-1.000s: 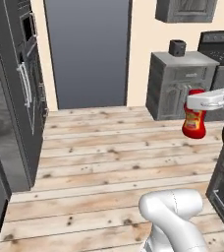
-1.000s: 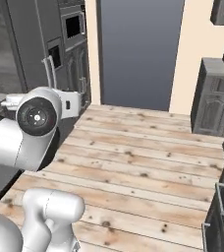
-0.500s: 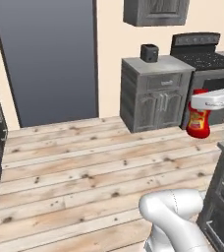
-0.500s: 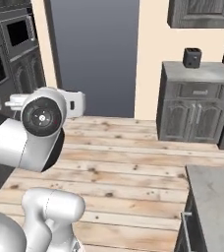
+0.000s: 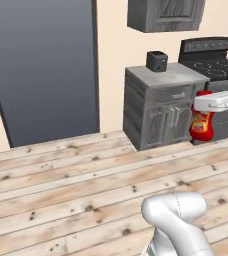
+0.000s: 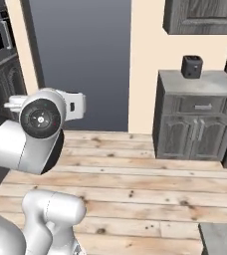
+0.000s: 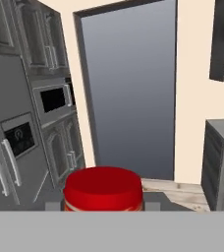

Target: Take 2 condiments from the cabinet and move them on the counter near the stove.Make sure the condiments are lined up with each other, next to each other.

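A red squeeze bottle (image 5: 202, 126) with a yellow-red label, one of the condiments, hangs in the air at the right of the left base view. My gripper (image 5: 206, 104) is shut on its upper part. In the hand view its red cap (image 7: 104, 188) sits low between my fingertips (image 7: 53, 205). Beyond the bottle stands the black stove (image 5: 213, 59), with the grey counter (image 5: 172, 76) just to its left. The dark grey wall cabinet (image 5: 166, 15) hangs above, its door closed. From the right base view I see the same counter (image 6: 207, 83) and cabinet (image 6: 203, 17).
A small black toaster (image 5: 156, 61) stands on the counter. A tall dark doorway (image 5: 41, 70) is to the left, with wood plank floor (image 5: 86, 185) in front. A fridge and wall oven unit (image 7: 30, 113) shows in the hand view. My arm's big joint (image 6: 41, 117) stands at the left of the right base view.
Both base views have shifted: the counter, stove and cabinet now stand larger and further left. That is the camera moving. The red bottle stays in my shut gripper.
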